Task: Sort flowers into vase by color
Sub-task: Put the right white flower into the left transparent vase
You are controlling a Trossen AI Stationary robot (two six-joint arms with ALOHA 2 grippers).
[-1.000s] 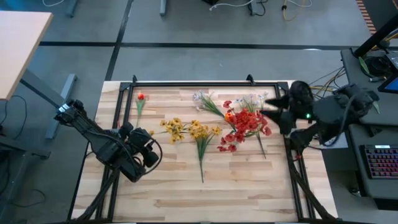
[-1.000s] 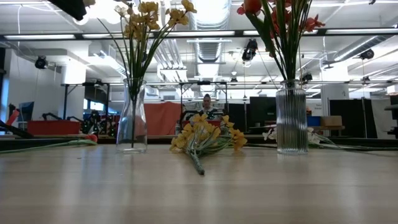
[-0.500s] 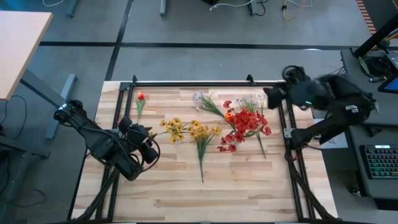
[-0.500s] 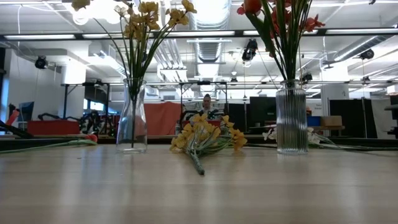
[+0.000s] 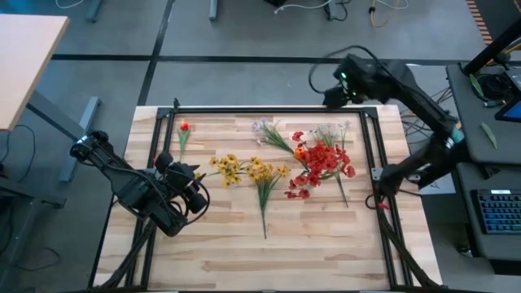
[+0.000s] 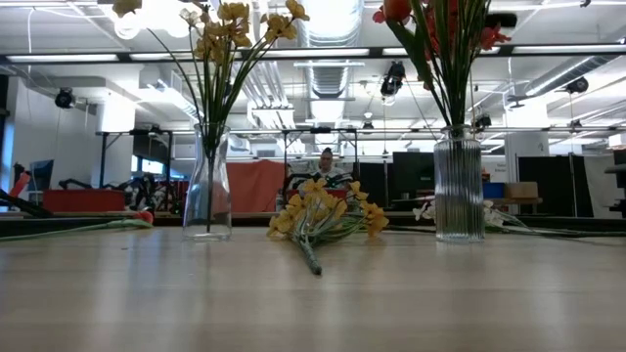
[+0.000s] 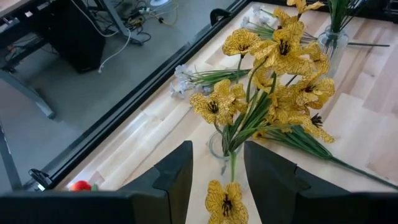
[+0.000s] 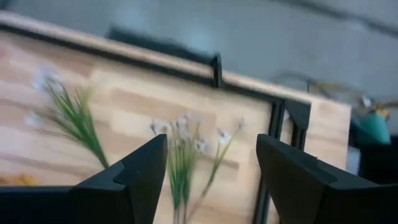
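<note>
A clear vase [image 6: 207, 191] holds yellow flowers [image 5: 230, 168]. A ribbed glass vase [image 6: 459, 186] holds red flowers [image 5: 323, 159]. A loose yellow spray [image 5: 264, 185] lies flat on the table between them. Two white sprays [image 5: 271, 133] [image 5: 334, 133] and a single red blossom [image 5: 184, 128] lie near the far edge. My left gripper [image 5: 197, 187] is open and empty just left of the yellow vase; in its wrist view [image 7: 217, 155] a blossom [image 7: 225, 200] of that bunch stands between the fingers. My right gripper [image 5: 327, 94] is open and empty, raised over the far edge, looking down on a white spray [image 8: 186, 143].
A black frame rail [image 5: 269, 109] runs along the table's far edge, with side rails [image 5: 376, 175] at the right. The near half of the wooden table [image 5: 269, 252] holds no objects. A keyboard [image 5: 498, 213] sits on a desk to the right.
My right gripper has come down from high beside the red flowers and swung toward the table's far edge, still open. My left gripper has drawn out of the top of the low view, where a yellow blossom now shows in its place.
</note>
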